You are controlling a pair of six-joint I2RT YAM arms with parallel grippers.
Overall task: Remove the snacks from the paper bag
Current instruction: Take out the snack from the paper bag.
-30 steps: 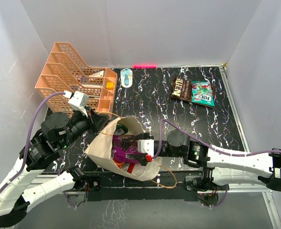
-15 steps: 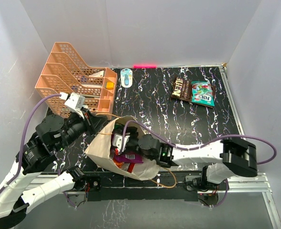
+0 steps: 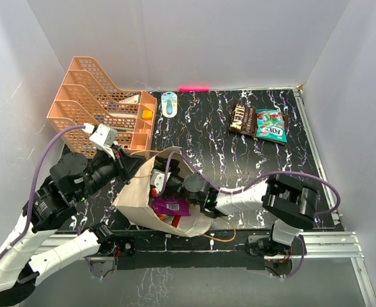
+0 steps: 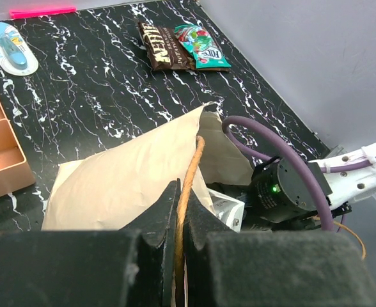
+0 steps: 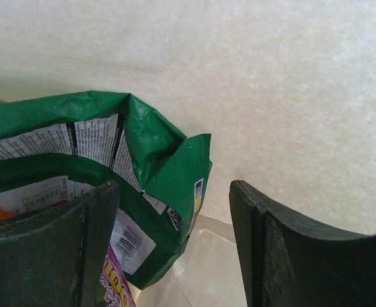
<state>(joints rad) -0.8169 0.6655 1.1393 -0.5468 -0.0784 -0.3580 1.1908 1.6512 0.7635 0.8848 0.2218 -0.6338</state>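
The paper bag (image 3: 132,197) lies on its side close to the near edge of the table (image 3: 303,166), left of its middle, with its mouth open toward the right. Inside it are a purple-magenta pouch (image 3: 169,206) and a green packet (image 5: 130,128). The right gripper (image 5: 174,188) is deep in the mouth with its fingers spread wide. The green packet's crumpled corner is just ahead between them, though contact is hard to judge. The left gripper (image 4: 180,195) is clamped on the bag's brown cord handle (image 4: 193,160), holding the upper wall up. A dark brown chip bag (image 3: 242,118) and a teal-green packet (image 3: 271,125) lie side by side near the far right corner. A peach tray rack (image 3: 101,102) fills the far left corner, and a blue-and-white object (image 3: 169,103) lies by the far edge.
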